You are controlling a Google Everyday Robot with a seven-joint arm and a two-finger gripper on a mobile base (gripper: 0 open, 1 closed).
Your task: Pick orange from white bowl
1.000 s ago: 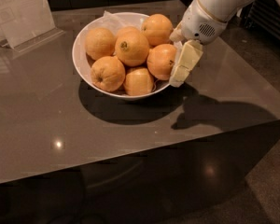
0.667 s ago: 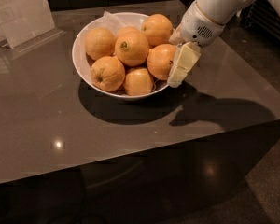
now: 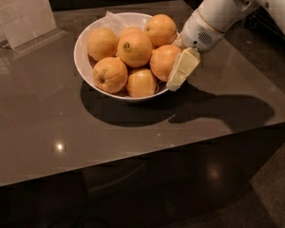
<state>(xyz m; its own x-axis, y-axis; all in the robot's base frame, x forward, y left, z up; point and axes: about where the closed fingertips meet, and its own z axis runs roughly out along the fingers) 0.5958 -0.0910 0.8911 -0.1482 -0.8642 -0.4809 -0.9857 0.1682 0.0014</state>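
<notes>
The white bowl [image 3: 83, 65] stands on the grey table and holds several oranges. The smooth deep-orange orange [image 3: 161, 60] lies at the bowl's right side. My gripper [image 3: 178, 75] comes in from the upper right and hangs at the bowl's right rim, right up against this orange, partly covering its right side. An orange with a dark stem scar [image 3: 134, 49] sits on top in the middle. Paler oranges [image 3: 109, 74] lie at the front and left. Another orange [image 3: 160, 29] is at the back right.
A clear plastic sign holder [image 3: 21, 11] stands at the table's back left. The table's front edge [image 3: 133, 160] and right edge [image 3: 275, 113] drop off to a dark floor. My white arm [image 3: 228, 8] crosses the top right.
My gripper has dropped slightly down and left, closer against the right-hand orange. The bowl and the oranges have not moved.
</notes>
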